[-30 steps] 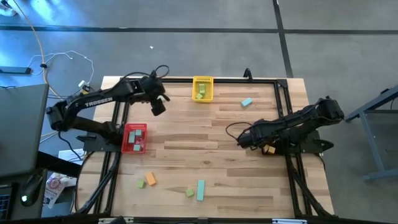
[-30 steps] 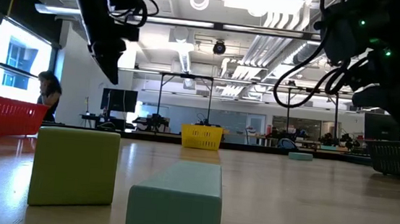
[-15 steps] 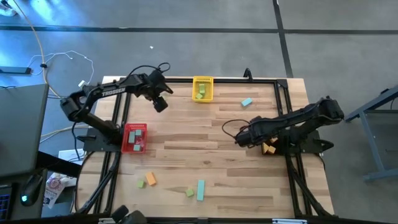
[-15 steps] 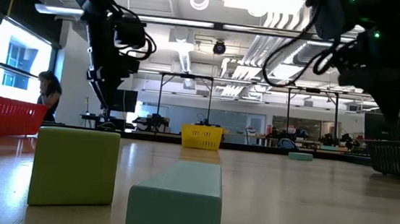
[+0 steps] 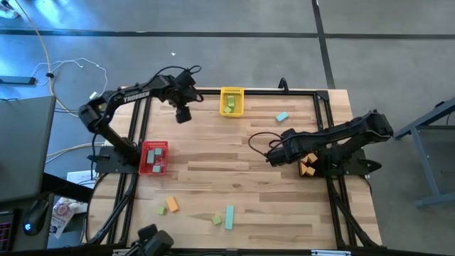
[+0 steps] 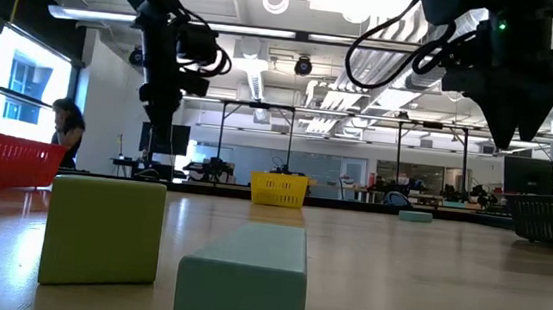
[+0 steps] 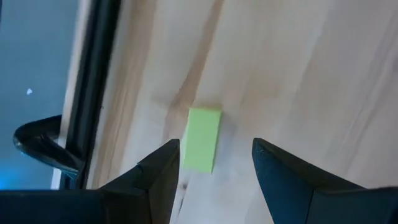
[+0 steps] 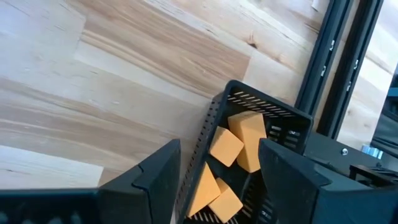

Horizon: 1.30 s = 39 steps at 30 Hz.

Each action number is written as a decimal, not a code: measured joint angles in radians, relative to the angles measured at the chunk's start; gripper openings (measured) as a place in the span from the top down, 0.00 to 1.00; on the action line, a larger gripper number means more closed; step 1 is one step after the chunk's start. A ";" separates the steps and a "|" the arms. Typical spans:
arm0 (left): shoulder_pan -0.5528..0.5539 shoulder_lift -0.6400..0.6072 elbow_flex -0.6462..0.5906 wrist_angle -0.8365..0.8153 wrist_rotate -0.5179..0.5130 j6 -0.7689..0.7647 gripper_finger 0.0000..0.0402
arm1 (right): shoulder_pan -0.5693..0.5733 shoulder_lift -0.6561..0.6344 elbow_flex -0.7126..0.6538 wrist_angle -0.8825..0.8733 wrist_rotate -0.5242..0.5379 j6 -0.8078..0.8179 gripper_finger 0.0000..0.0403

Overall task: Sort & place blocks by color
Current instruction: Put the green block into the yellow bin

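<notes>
So the blocks are spread all over: near the front edge of the tabletop (image 5: 213,160) there's a light green cube (image 5: 161,210) with an orange cube (image 5: 172,205) just beside it, plus another light green cube (image 5: 217,220) next to a long teal bar (image 5: 229,217), and a lone teal block (image 5: 282,116) sits way off near the far right corner. The rest are already binned by color, which I guess is the whole point of the layout: green ones in the yellow bin (image 5: 232,101) at the far edge, teal ones in the red bin (image 5: 153,157) on the left, and orange cubes (image 8: 239,140) in the black bin (image 8: 214,124) on the right. The left gripper (image 5: 183,114) hangs over the far left part of the tabletop, just beside the yellow bin, jaws partly open with nothing in them. The right gripper (image 5: 273,154) sits just inboard of the black bin, jaws also released and empty, so my read is it's free to go for another block. Fun part is what each camera catches: the left wrist view shows a light green block (image 7: 203,138) lying on the wood right ahead of the open jaws, which I can't make out from overhead since the arm covers that spot. The right wrist view is the one that looks most closely down into the black bin. The low view just gives you the green cube (image 6: 103,230) and teal bar (image 6: 244,273) huge up front.
</notes>
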 joint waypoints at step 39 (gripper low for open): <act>0.073 0.309 0.003 0.035 -0.091 0.139 0.54 | 0.000 0.000 0.000 0.065 -0.001 0.000 0.50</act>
